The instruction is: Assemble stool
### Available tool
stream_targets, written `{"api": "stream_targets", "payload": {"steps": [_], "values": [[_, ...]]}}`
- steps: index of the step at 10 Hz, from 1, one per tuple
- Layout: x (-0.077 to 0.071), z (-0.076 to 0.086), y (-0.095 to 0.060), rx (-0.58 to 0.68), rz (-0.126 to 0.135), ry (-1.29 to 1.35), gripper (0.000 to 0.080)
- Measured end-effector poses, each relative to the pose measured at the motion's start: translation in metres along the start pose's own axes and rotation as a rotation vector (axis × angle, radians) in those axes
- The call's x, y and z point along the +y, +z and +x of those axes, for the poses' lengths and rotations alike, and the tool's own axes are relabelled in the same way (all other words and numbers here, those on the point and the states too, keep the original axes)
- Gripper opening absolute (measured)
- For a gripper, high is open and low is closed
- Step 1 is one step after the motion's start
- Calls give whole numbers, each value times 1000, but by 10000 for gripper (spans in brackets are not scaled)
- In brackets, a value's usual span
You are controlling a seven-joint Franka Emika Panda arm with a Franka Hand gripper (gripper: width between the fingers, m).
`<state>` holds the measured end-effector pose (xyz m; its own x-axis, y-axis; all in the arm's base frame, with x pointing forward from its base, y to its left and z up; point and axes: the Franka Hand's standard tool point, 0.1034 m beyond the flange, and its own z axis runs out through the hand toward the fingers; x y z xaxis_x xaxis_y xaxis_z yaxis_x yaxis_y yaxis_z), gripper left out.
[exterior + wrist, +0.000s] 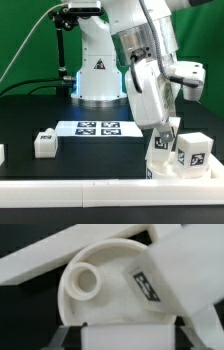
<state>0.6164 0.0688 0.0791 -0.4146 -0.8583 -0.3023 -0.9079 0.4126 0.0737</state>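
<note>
We count one seat [108,303] and three legs we are sure of. The lone leg [44,143] lies on the black surface [30,115] towards the exterior view's left. The tagged leg [193,152] stands at the seat, near the border bar [90,186]. The held leg [125,339] sits in the gripper [160,133], whose fingers [68,334] are partly spread and pinch it close over the seat.
</note>
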Motion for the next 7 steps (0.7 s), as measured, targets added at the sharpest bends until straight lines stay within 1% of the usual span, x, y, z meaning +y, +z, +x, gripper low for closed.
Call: {"api": "stream_targets", "payload": {"steps": [3,5,7], "values": [[0,-1,0,-7,-1,137,337],[-3,4,-1,-42,-2,320,337],[-2,2,0,-45,1,285,337]]}}
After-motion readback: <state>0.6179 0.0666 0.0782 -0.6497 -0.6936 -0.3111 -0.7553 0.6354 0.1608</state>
